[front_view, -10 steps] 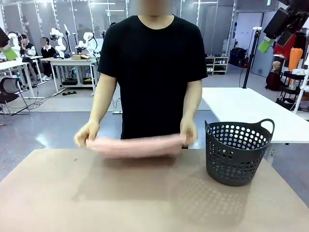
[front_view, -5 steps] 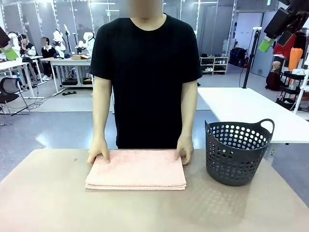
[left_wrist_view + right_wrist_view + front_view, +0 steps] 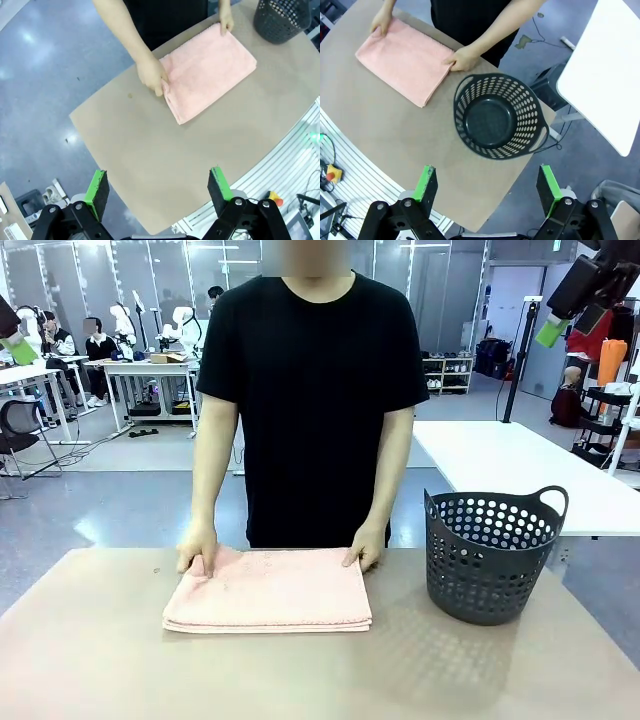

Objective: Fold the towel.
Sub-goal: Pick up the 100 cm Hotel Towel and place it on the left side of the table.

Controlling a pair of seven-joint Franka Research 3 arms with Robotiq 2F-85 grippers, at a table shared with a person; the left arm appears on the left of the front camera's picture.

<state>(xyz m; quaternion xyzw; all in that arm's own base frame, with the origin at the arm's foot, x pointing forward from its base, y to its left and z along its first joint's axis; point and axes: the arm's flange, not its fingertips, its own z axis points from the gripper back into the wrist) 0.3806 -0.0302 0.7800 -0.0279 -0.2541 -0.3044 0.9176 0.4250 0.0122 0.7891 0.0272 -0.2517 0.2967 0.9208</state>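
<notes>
My left gripper (image 3: 157, 184) and right gripper (image 3: 487, 183) hang high, jaws apart and empty, above the pink towel (image 3: 268, 590) lying folded on the table (image 3: 100, 660) under a person's hands (image 3: 198, 552); descending now could strike those hands or rumple the layers.

The left gripper (image 3: 157, 185) has two black fingers (image 3: 102, 197), each faced with a bright green pad (image 3: 96, 186); black linkage bars (image 3: 225, 225) run below the fingers, joined by round silver screws (image 3: 238, 202). The right gripper (image 3: 487, 184) is of the same build: black fingers, green pads, silver screws at the link joints; in the front view its housing is black and boxy, tipped with green, at the far right. The person (image 3: 315, 440) wears a plain black T-shirt (image 3: 315, 370) with a round neckline; the short sleeves (image 3: 405, 370) end above the elbow.
</notes>
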